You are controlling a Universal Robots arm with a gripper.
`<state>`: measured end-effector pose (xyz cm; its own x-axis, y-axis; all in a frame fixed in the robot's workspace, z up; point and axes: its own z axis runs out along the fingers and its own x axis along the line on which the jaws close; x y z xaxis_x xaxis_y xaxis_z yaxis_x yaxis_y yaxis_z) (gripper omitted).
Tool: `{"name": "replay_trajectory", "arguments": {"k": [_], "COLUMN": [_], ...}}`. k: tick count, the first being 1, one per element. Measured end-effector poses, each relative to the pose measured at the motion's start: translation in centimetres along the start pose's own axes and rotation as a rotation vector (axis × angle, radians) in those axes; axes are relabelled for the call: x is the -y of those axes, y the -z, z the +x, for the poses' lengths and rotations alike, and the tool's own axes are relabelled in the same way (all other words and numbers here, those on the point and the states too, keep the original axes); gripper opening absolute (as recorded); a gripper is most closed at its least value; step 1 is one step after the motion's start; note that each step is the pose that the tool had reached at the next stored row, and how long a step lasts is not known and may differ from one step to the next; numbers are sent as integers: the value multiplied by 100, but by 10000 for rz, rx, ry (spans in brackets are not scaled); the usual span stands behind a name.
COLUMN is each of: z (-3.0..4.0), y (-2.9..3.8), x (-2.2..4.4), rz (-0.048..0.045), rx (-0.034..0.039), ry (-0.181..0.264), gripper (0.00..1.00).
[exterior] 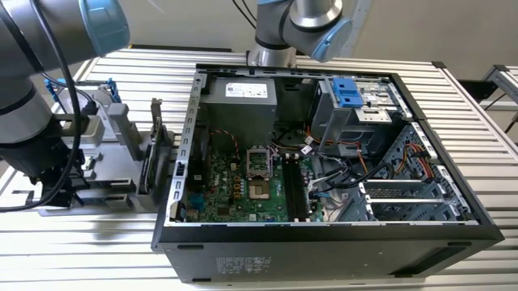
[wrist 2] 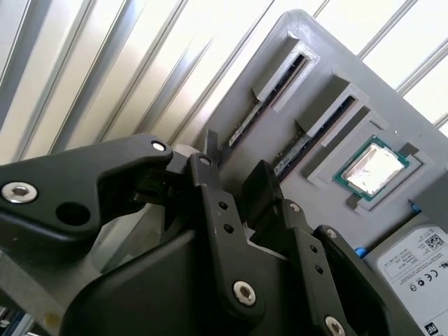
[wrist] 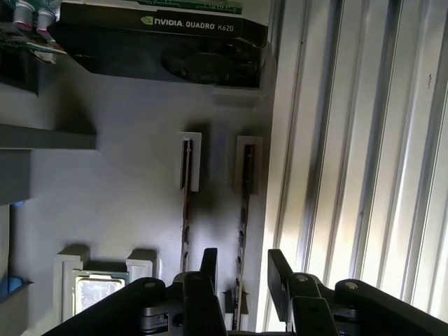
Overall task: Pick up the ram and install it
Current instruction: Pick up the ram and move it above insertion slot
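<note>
— Where's the ram (wrist: 245,210)?

— On edge in a slot of the gray holder (exterior: 121,176). In the exterior view that holder sits on the tabletop (exterior: 81,260) at nine o'clock from the open case (exterior: 324,151). The ram is the stick nearest the holder's rim. A second stick (wrist: 185,210) stands just beside it in its own slot.

— And your end effector (wrist: 243,276)?

— Open and holding nothing. In the first wrist view my fingers (wrist: 208,264) stand one on each flat side of the ram, apart from it.

— How will it handle?

— Light, stiff and thin, I judge, and fragile, with chips on the faces and contacts along the edge down in the slot. I'd clamp the two flat faces squarely near the upper edge. A skewed grip could twist it against the slot, and the smooth faces may slip under a weak one.
</note>
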<state>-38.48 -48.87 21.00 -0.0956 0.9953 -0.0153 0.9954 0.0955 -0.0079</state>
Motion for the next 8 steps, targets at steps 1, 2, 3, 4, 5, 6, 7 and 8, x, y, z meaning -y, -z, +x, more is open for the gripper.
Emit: {"name": "replay_trajectory", "arguments": {"k": [1, 2, 3, 4, 5, 6, 7, 8], "z": [0, 0, 0, 0, 0, 0, 0, 1], "y": [-9, -16, -25, -33, -40, -49, -57, -65], "x": [-1, -1, -2, -2, -3, -3, -3, -3], "rz": [0, 1, 2, 2, 3, 3, 3, 3], "rx": [0, 0, 0, 0, 0, 0, 0, 0], "ry": [0, 0, 0, 1, 1, 1, 1, 1], "gripper": [100, 100, 100, 100, 100, 100, 100, 100]}}
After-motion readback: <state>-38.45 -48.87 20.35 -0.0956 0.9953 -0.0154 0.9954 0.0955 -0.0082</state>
